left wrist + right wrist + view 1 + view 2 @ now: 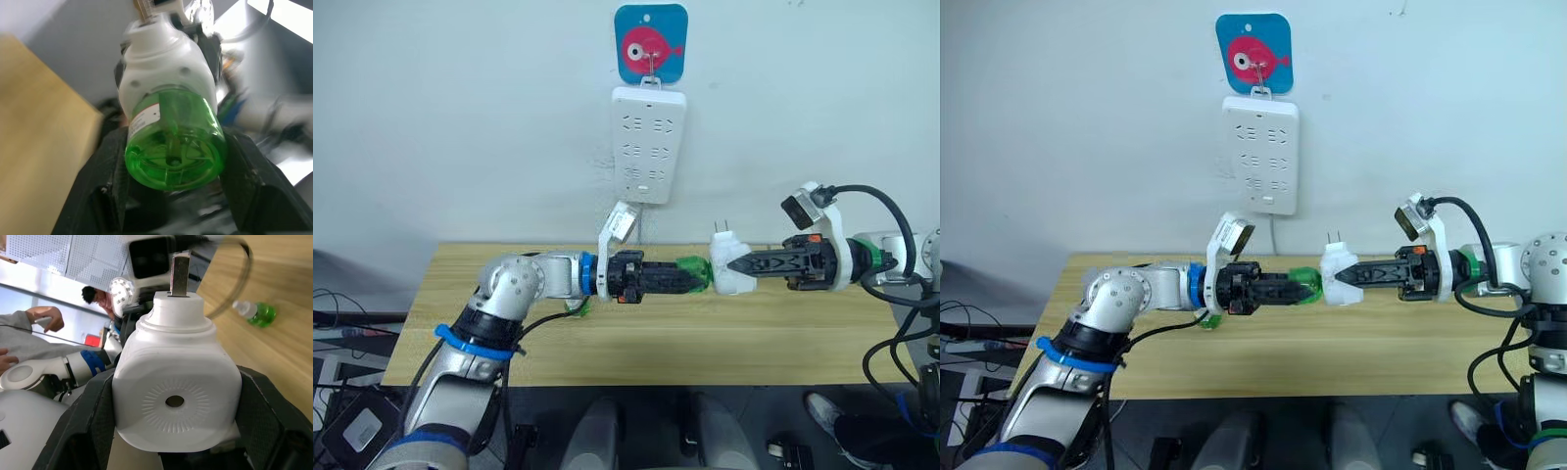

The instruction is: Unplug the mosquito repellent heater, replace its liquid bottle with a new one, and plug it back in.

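Note:
The mosquito repellent heater (736, 274), a small white rounded unit, hangs above the table with its two prongs (722, 227) pointing up. My right gripper (730, 265) is shut on it from the right; the right wrist view shows its vent hole (174, 401) between the black fingers. A green liquid bottle (693, 272) sits against the heater's left side, its neck in the white body (166, 63). From the left, my left gripper (689, 276) is shut on this bottle (173, 142). A second green bottle (257, 313) stands on the table under my left wrist (579, 305).
A long white power strip (649, 142) hangs on the wall from a blue fish hook (650, 44), above and behind both grippers. The wooden table (705, 338) spans the view below. A person's hand and grey sleeve (29, 325) appear in the right wrist view.

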Tool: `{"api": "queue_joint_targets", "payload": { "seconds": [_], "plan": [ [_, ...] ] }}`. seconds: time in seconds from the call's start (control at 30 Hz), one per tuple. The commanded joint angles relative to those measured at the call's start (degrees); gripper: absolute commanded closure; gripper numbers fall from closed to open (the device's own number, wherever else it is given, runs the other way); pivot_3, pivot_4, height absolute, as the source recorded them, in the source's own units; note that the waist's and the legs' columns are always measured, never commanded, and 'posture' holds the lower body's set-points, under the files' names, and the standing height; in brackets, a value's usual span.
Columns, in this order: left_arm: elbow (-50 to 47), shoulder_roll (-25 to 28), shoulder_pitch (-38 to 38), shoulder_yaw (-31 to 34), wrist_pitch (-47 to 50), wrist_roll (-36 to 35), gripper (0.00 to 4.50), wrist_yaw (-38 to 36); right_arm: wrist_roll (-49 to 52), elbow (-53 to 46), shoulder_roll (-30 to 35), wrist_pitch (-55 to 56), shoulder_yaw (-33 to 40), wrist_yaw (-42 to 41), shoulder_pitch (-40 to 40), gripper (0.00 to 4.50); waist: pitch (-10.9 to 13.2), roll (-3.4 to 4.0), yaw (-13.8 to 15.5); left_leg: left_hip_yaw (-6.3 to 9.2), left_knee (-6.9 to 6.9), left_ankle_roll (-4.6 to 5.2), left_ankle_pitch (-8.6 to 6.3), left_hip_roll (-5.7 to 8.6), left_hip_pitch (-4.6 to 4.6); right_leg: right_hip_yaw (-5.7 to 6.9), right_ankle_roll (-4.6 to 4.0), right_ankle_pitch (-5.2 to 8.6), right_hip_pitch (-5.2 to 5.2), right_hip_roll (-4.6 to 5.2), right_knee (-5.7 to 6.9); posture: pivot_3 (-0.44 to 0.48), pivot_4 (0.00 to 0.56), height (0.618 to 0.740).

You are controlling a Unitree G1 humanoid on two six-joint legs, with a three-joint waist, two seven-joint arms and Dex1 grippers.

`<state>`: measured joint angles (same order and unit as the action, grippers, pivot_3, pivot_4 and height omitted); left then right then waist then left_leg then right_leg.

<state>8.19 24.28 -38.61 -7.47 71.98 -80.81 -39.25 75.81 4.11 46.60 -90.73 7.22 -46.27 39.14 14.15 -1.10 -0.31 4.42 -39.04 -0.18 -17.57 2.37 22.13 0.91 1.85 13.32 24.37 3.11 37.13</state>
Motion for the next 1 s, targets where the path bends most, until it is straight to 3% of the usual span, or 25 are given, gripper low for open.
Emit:
{"api": "queue_joint_targets", "payload": {
  "seconds": [0.03,0.07,0.3,0.4,0.47,0.63,0.7,0.77,0.9,1.0],
  "plan": [
    [0.49,-1.98,-0.81,5.45,2.48,-3.68,2.25,5.48,-0.57,-3.3,0.25,-1.32,-0.8,-1.23,-0.28,1.53,0.01,-0.01,0.0,0.0,0.0,-0.11,0.06,0.0,0.0,-0.02,0.0,0.0,0.01,0.01,0.02,0.024,0.255,0.74],
    [-0.39,-2.54,-0.5,5.66,2.94,-3.66,2.25,5.99,-0.71,-3.39,0.25,-1.38,-0.64,-1.32,-0.35,1.53,0.01,-0.01,0.02,0.0,0.01,-0.18,0.1,0.0,0.0,-0.02,0.0,0.0,0.02,0.01,0.02,0.024,0.255,0.74],
    [0.15,-5.22,-0.11,9.31,3.97,-2.19,0.14,9.98,-1.17,-3.38,0.75,-1.77,0.23,-2.06,-0.81,1.53,0.0,0.0,0.12,-0.1,0.02,-0.29,0.16,0.0,0.0,-0.16,-0.01,-0.01,0.02,0.08,-0.06,0.012,0.254,0.74],
    [-0.55,-3.36,0.41,10.18,2.7,1.75,0.01,8.48,-0.8,-1.7,1.01,-1.77,1.04,-1.91,-0.67,1.53,0.0,0.0,0.12,-0.14,0.01,-0.31,0.17,0.01,-0.01,-0.2,-0.01,-0.01,0.02,0.08,-0.05,0.014,0.25,0.74],
    [-4.37,0.54,1.69,8.2,-2.86,9.31,0.01,2.65,-1.13,-0.28,1.31,-1.77,1.84,-1.76,-0.77,1.53,0.0,0.0,0.02,-0.14,0.02,-0.32,0.17,0.01,-0.01,-0.2,-0.02,-0.01,0.03,0.08,-0.04,0.016,0.248,0.74],
    [-17.04,9.69,7.85,1.0,-32.69,33.59,0.01,-17.26,-3.17,5.21,2.16,-1.77,4.12,-1.28,-0.68,1.53,-0.02,0.03,0.32,-0.22,0.14,-0.34,0.18,-0.02,0.0,-0.22,-0.05,0.0,0.11,0.09,-0.12,0.029,0.244,0.74],
    [-17.73,10.3,10.78,-2.22,-52.88,46.66,0.01,-22.27,-4.04,6.84,2.14,-1.77,4.61,-1.11,-0.63,1.53,-0.03,0.05,0.62,-0.25,0.15,-0.35,0.18,0.02,0.04,-0.25,-0.05,-0.01,0.09,0.15,-0.22,0.035,0.241,0.74],
    [-13.49,9.07,12.24,-4.76,-75.75,59.76,0.01,-23.95,-5.17,7.64,1.84,-1.74,4.66,-1.24,-0.54,1.53,-0.03,0.05,1.11,-0.27,0.13,-0.35,0.18,0.07,0.05,-0.24,-0.06,-0.01,0.04,0.21,-0.29,0.046,0.24,0.74],
    [-4.63,3.23,11.01,-4.17,-102.43,70.94,0.01,-19.68,-6.07,8.05,1.04,-1.76,4.13,-1.54,0.23,1.53,-0.03,0.05,1.97,-0.28,0.09,-0.33,0.18,0.08,0.07,-0.22,-0.09,-0.03,0.04,0.28,-0.28,0.05,0.237,0.74],
    [0.69,0.74,9.36,-5.29,-117.25,76.45,0.01,-18.29,-5.29,7.76,0.33,-1.77,3.45,-1.3,1.27,1.53,-0.03,0.05,1.91,-0.27,0.06,-0.32,0.17,0.08,0.15,-0.2,-0.06,-0.05,0.08,0.29,-0.27,0.054,0.234,0.74]
  ]
}}
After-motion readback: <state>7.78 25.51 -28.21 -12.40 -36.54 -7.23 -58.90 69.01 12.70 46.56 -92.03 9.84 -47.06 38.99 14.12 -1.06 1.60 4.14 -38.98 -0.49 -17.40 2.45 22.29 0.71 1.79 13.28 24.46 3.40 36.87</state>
